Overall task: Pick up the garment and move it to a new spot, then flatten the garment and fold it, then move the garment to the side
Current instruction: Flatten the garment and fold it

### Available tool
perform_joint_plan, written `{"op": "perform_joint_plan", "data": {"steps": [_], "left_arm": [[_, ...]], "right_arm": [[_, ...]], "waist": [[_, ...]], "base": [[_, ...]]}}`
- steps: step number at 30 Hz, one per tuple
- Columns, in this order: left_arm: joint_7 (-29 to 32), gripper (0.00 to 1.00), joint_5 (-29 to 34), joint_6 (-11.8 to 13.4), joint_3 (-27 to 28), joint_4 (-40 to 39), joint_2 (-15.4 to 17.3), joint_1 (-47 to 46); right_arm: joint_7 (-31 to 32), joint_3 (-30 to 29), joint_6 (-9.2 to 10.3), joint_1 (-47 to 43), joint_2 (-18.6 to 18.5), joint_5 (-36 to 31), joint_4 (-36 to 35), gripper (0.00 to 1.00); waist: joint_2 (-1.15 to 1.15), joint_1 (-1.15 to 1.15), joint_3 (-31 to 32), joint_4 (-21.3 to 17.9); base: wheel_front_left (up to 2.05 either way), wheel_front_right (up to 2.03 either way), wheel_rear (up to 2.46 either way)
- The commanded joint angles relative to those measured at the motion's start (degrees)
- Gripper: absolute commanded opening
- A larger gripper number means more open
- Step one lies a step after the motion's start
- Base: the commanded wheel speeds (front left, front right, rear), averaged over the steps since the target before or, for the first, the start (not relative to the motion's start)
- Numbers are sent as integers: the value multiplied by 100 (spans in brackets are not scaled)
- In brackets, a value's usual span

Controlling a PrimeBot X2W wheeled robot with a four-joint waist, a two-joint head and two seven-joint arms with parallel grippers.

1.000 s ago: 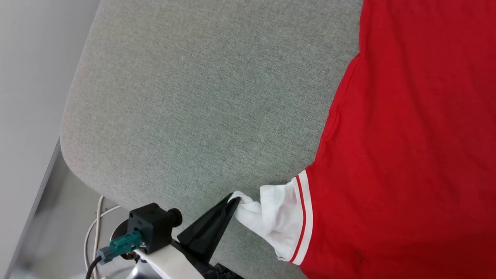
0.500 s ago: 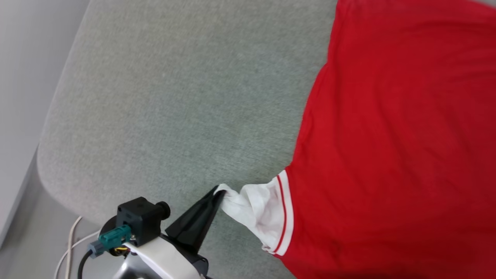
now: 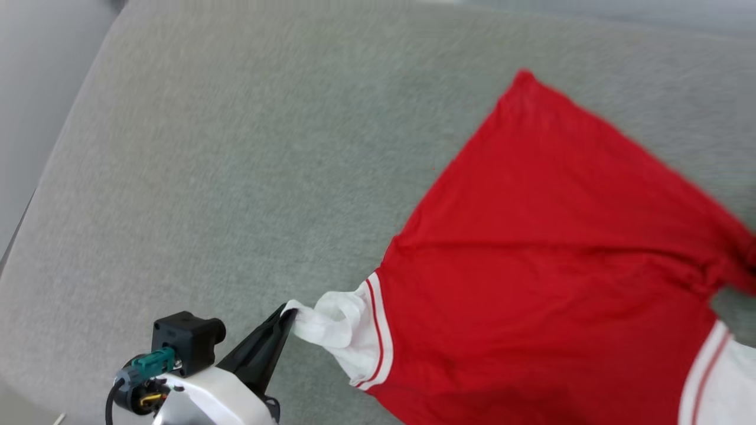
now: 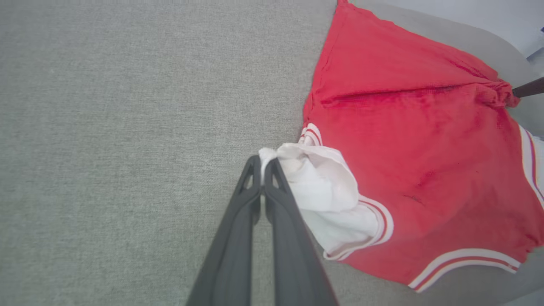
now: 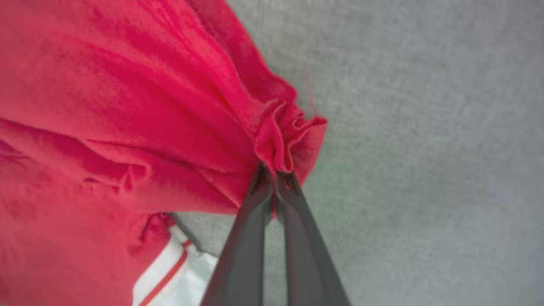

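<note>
Left pincer [image 4: 264, 163] is clamped on the white sleeve [image 4: 314, 178], right pincer [image 5: 274, 172] on a bunched red edge. The shirt [image 3: 531, 265] is stretched between them over the grey cushion's [image 3: 207, 177] right half (partly lifted). Raise both evenly, cloth taut, no dragging.

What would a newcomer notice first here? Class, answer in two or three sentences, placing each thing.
The red garment stands out, spread over the right half of the grey cushion. At lower left the left gripper pinches its white sleeve; the right gripper is shut on a bunched red edge at right.
</note>
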State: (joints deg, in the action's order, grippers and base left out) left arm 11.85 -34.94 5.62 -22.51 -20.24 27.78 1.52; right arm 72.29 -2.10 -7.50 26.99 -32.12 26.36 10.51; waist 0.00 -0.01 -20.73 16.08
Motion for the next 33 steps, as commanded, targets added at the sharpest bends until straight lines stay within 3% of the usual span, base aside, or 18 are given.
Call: {"op": "perform_joint_plan", "data": {"steps": [1,8,16,26,27,28,33], "left_arm": [[-18,0,-34,27,25,69,-2,72],[-144,0,-181,103,149,331,-50,259],[-431,0,-299,306,283,534,-259,485],[-613,0,-316,458,314,690,-428,468],[-615,0,-311,465,311,681,-426,466],[-617,0,-306,471,310,667,-423,462],[-595,0,-259,453,246,585,-436,390]], "right_arm": [[-2,41,2,-284,-38,46,8,0],[-376,140,2,-1280,-118,325,-569,0],[-729,-105,2,-2555,323,426,-1245,0],[-1015,-367,2,-3562,660,473,-1379,0],[-1115,-332,2,-3523,626,473,-1437,38],[-1173,-363,2,-3471,623,458,-1411,100],[-1289,-200,2,-3136,475,652,-1590,100]], "waist": [[0,1,460,-400],[0,1,981,-755],[0,1,1389,-1065],[0,1,1567,-1180],[0,1,1559,-1179],[0,1,1549,-1177],[0,1,1428,-1094]], "base": [[0,0,0],[0,0,0],[0,0,0],[0,0,0],[0,0,0],[0,0,0],[0,0,0]]}}
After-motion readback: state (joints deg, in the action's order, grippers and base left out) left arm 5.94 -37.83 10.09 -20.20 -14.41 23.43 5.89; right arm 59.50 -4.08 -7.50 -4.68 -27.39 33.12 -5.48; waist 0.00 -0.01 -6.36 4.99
